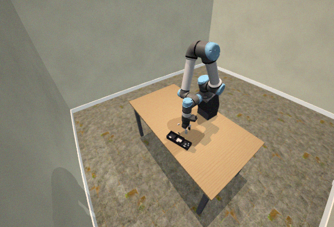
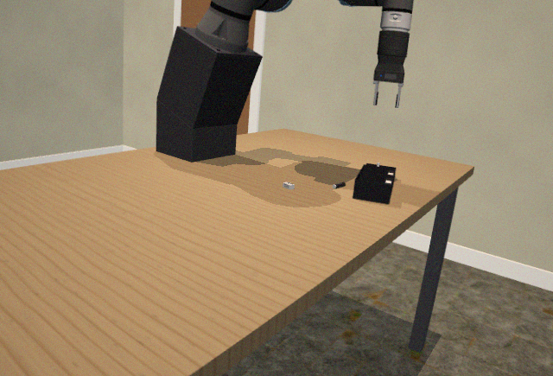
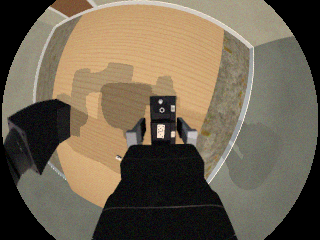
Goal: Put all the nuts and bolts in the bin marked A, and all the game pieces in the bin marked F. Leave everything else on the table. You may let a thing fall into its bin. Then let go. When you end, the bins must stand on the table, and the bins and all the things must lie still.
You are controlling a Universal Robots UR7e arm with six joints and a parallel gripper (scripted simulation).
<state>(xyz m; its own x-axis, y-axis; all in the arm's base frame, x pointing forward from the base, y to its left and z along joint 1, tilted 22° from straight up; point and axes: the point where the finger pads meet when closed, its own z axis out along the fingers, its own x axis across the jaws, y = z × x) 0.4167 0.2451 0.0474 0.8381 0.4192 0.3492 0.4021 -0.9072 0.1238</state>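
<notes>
My gripper (image 1: 187, 130) (image 2: 386, 105) (image 3: 161, 124) is open and empty, high above the row of black bins (image 1: 176, 143) (image 2: 371, 193). The end bin holds a ring-shaped nut (image 3: 162, 110) and a small pale round thing (image 3: 160, 101). The middle bin holds a white piece with dark dots (image 3: 160, 131). The far bin, hidden in the wrist view, has a small pale patch in the top view. A dark stick-like thing with a pale tip (image 1: 178, 133) (image 2: 339, 185) lies beside the bins. A small white block (image 1: 178, 123) (image 2: 288, 185) (image 3: 118, 157) lies farther from them. Bin letters are unreadable.
The bins stand near one long edge of the wooden table (image 1: 229, 159) (image 2: 134, 251). The black arm pedestal (image 1: 207, 107) (image 2: 209, 108) stands on the opposite side. The two loose things lie between the bins and the pedestal side, in the arm's shadow.
</notes>
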